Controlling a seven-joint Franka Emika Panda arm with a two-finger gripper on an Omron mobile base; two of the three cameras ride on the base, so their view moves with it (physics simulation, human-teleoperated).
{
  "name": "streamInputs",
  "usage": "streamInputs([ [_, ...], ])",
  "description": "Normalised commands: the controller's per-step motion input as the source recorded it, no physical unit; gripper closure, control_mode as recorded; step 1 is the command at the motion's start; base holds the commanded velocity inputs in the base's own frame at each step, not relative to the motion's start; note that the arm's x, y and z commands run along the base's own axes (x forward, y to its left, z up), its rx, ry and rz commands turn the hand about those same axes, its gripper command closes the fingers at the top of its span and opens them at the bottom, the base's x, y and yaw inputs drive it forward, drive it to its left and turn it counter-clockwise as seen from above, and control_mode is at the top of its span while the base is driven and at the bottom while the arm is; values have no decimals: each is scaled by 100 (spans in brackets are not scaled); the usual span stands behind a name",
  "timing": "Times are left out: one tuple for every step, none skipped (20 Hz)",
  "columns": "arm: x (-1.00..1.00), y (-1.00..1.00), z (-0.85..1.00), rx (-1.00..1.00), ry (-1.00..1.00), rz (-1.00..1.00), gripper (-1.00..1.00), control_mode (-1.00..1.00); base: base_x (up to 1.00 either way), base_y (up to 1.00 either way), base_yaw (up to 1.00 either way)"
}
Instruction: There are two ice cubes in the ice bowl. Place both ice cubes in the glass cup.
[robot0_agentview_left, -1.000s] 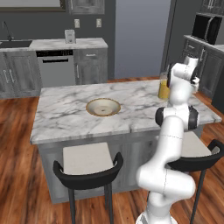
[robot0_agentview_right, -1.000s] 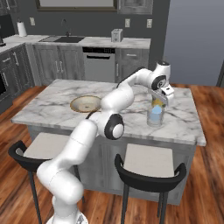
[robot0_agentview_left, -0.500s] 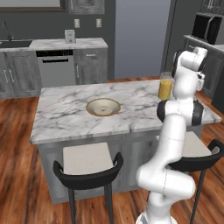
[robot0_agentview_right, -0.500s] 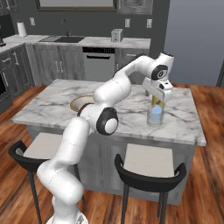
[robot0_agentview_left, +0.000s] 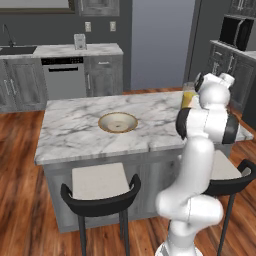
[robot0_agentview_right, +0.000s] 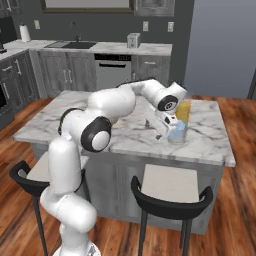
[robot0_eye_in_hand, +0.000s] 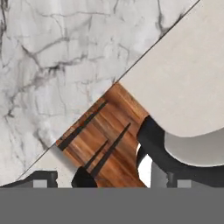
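The white arm rises from its base, bends at a dark elbow joint and reaches forward and to the right at about chest height. In the right base view the forearm sweeps across, the wrist turns downward, and the gripper hangs below it, angled down. Its jaws stand wide apart with nothing visible between them, though the fingertips are small and probably only partly seen.
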Motion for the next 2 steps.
streamInputs([
  [-100, 100, -100, 8, -17, 1, -100, -100, 0, 0, 0],
  [-100, 100, -100, 7, -17, 0, -100, -100, 0, 0, 0],
])
